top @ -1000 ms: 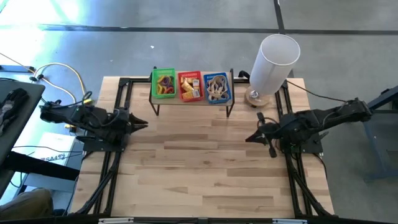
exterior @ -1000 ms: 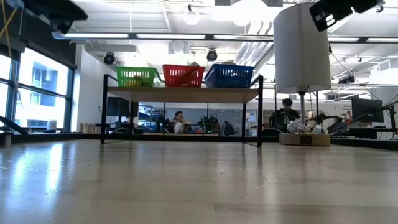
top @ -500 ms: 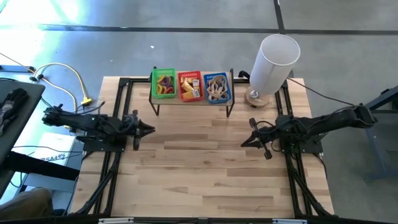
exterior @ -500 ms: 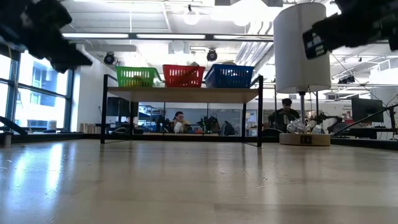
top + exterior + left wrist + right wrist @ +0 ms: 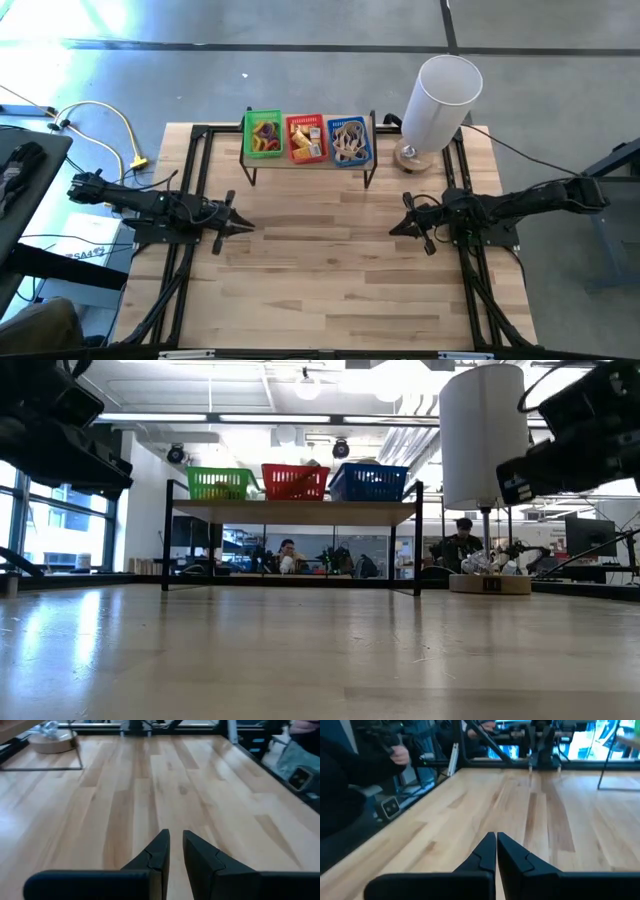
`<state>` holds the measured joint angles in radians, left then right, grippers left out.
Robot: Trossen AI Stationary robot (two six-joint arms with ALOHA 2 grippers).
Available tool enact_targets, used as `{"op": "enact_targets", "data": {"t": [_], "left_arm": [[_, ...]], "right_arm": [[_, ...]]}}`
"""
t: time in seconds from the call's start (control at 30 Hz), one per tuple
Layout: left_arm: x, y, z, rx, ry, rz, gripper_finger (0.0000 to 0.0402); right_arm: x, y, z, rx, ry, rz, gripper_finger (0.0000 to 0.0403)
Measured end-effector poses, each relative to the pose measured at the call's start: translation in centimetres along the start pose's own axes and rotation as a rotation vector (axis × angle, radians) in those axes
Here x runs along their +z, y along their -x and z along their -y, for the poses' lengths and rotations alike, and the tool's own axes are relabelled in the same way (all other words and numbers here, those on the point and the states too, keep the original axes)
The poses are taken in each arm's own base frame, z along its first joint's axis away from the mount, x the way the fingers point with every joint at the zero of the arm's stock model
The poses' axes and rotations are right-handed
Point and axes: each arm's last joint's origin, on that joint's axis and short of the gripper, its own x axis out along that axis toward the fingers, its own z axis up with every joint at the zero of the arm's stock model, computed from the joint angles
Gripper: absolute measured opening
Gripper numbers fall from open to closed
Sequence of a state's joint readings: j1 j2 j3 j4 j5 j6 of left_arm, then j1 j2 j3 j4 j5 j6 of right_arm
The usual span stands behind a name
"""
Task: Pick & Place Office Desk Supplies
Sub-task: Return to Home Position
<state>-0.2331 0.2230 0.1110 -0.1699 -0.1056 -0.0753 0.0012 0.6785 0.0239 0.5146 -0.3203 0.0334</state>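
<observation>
near edge: the wooden table (image 5: pixel 330 290) is bare plank across its front half.

mid-table, high view: the left gripper (image 5: pixel 238 226) sits low at 9 o'clock from the table centre, tip pointing inward toward 3 o'clock. its wrist view shows the two dark fingers (image 5: pixel 159 851) drawn narrow, a thin slit between them and nothing in it. the right gripper (image 5: pixel 393 229) sits at 3 o'clock, tip pointing toward 9 o'clock. its fingers (image 5: pixel 485 851) are pressed together and grip nothing. the two grippers are well apart, with bare wood between them.

far edge, 12 o'clock: a shelf (image 5: pixel 290 512) on a black frame carries three bins in a row, touching or nearly so: green bin (image 5: pixel 219 484), red bin (image 5: pixel 295 482), blue bin (image 5: pixel 368 482). the office desk supplies are inside them: coloured rings (image 5: pixel 265 133) in the green, yellow-white packets (image 5: pixel 305 136) in the red, tan rubber-band loops (image 5: pixel 347 141) in the blue.

at 1 o'clock, just beside the shelf, a tall white cylinder (image 5: pixel 440 95) stands on a round wooden base (image 5: pixel 407 157).

beyond the table, low view: two seated persons, one (image 5: pixel 288 553) seen under the shelf, one (image 5: pixel 460 538) by the cylinder.
</observation>
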Motion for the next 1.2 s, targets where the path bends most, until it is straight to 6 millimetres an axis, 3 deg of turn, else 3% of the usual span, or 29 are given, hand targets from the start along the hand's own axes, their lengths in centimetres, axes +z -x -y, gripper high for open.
{"op": "enact_targets", "data": {"t": [0.37, 0.7, 1.2], "left_arm": [[-0.5, 0.2, -1.1, 0.079, 0.038, 0.048, 0.0045], [-0.5, 1.8, -1.5, 0.072, 0.053, 0.041, 0.0045], [-0.6, 1.9, -2.3, 0.151, 0.094, 0.024, 0.0045]], "right_arm": [[-0.4, 0.6, 1.1, -0.021, -0.016, -0.004, 0.0003], [-0.3, 2.1, 2.3, -0.005, -0.038, 0.006, 0.0002], [-0.1, 3.3, 3.2, -0.049, -0.034, 0.037, 0.0005]]}}
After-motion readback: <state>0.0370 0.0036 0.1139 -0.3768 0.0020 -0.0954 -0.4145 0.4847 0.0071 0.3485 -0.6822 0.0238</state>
